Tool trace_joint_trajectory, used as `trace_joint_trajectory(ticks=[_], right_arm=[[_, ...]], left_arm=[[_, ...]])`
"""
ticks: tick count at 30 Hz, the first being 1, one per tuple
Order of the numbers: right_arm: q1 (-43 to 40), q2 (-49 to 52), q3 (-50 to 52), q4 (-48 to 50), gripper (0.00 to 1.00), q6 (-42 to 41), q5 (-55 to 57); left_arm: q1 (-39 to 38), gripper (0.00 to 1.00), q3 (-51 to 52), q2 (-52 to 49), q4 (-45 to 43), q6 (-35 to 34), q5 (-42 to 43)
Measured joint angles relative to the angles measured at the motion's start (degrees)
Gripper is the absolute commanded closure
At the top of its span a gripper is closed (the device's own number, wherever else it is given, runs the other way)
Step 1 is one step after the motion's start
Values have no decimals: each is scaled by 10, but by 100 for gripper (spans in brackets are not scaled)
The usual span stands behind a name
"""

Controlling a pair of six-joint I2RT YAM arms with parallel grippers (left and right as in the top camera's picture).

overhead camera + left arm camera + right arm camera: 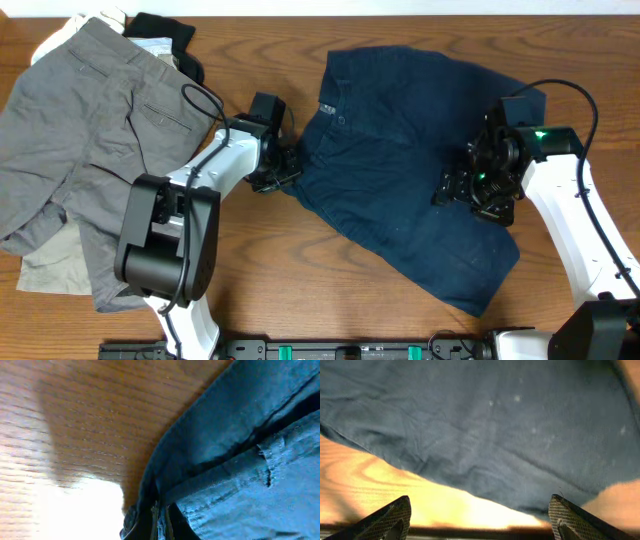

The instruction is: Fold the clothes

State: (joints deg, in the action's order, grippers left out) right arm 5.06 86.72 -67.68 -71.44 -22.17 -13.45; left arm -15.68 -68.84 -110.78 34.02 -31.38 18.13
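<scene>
The shorts [400, 190] lie spread flat on the table [330, 310], right of centre. Their long axis slants from the waistband at the upper left to the leg hems at the lower right. The left fingers [274, 176] sit right at the waistband's edge. That wrist view shows waistband and a belt loop close up, and the fingers are clenched. The right fingers [390, 519] are spread wide, grasping nothing, above a leg near its hem. The table is brown wood with plain grain. Grey shorts [90, 150] lie at the left, well apart from the shorts, with beige and black garments beside them.
</scene>
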Motion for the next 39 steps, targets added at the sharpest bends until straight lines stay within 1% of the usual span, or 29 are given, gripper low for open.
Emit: trace_joint_trajectory(ticks=[4,8,15,22,29,33,39], right_arm=[[1,0,0,-40,14,-11,0],[19,0,1,-70,14,-24,2],[101,-2,37,-68,14,-69,1],[181,-2,122,-19,23,-133,-10],[263,-3,163,71,33,-165,-21],[309,-3,188,113,34,-181,-13],[340,-3,230,125,32,-219,10]], left_arm=[[12,94,0,33,-2,4,3],[27,94,-1,81,-22,8,4],[33,94,-2,95,-72,12,4],[33,94,-2,95,-122,14,4],[33,94,-2,95,-137,14,4],[33,94,-2,95,-137,14,4],[33,94,-2,95,-137,14,4]])
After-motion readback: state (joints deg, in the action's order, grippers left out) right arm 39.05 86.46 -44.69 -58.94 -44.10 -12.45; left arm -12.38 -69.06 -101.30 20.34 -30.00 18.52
